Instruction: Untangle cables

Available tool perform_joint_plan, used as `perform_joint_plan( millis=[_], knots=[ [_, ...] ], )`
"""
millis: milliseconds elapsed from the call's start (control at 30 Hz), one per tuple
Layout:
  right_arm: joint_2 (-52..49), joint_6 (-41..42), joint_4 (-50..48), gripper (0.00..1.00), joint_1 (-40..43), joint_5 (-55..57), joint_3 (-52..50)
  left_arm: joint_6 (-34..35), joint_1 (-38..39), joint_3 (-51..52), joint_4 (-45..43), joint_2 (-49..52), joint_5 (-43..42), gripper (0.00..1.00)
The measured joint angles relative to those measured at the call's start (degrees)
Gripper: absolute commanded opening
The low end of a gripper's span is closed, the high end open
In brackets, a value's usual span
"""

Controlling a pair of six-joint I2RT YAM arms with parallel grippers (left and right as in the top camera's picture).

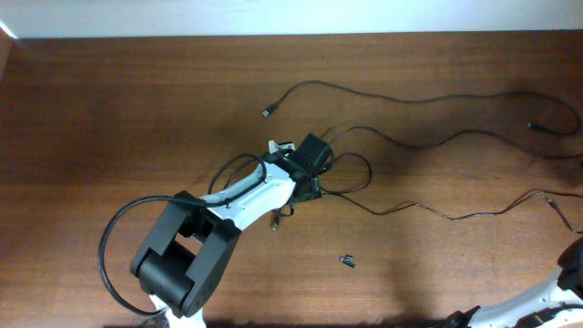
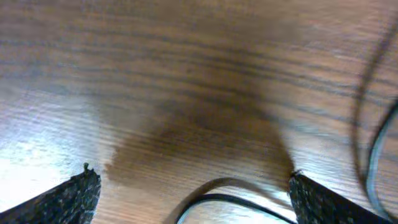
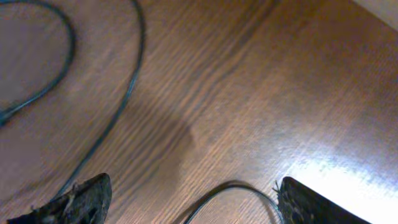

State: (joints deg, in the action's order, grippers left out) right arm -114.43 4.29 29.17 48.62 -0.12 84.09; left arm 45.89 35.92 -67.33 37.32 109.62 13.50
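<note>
From overhead, the cables (image 1: 410,101) run in long black strands over the right half of the counter (image 1: 109,100) and gather into a loose tangle near the middle, where the left claw (image 1: 307,167) sits over it. A small dark piece (image 1: 347,261) lies apart, nearer the front edge. The left wrist view shows that claw spread wide, grasping nothing — one strand (image 2: 217,200) curves on the wood between its fingers (image 2: 71,199). In the right wrist view the right claw (image 3: 191,182) is likewise spread and empty, with a cable loop (image 3: 231,186) lying between its fingers.
</note>
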Motion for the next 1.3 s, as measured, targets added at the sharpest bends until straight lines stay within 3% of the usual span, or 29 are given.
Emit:
perform_joint_plan(
  millis=[133,300,533,633,800,1300],
  knots=[
    [8.5,-3.1,1.4,0.99,0.0,-6.8,0.0,-2.3,-4.6,0.2,4.1,-3.6,-1.5,0.99],
    [23.7,-4.8,8.6,0.99,-1.9,-13.4,0.0,-15.3,-6.7,0.2,5.4,-17.9,-0.5,0.99],
    [40.0,-8.0,26.7,0.99,-21.5,-15.4,0.1,-21.9,-9.0,0.2,8.3,-27.1,6.5,0.99],
    [40.7,-9.0,32.7,0.99,-34.3,-14.9,0.1,-26.5,-12.7,0.2,8.6,-28.5,8.0,0.99],
    [40.8,-9.5,35.0,0.99,-49.6,-8.9,0.1,-28.4,-15.9,0.2,8.7,-28.5,8.4,0.99],
    [37.0,-9.5,36.8,0.99,-51.6,-7.2,0.1,-28.6,-15.8,0.2,8.7,-28.5,8.4,0.99]
  ],
)
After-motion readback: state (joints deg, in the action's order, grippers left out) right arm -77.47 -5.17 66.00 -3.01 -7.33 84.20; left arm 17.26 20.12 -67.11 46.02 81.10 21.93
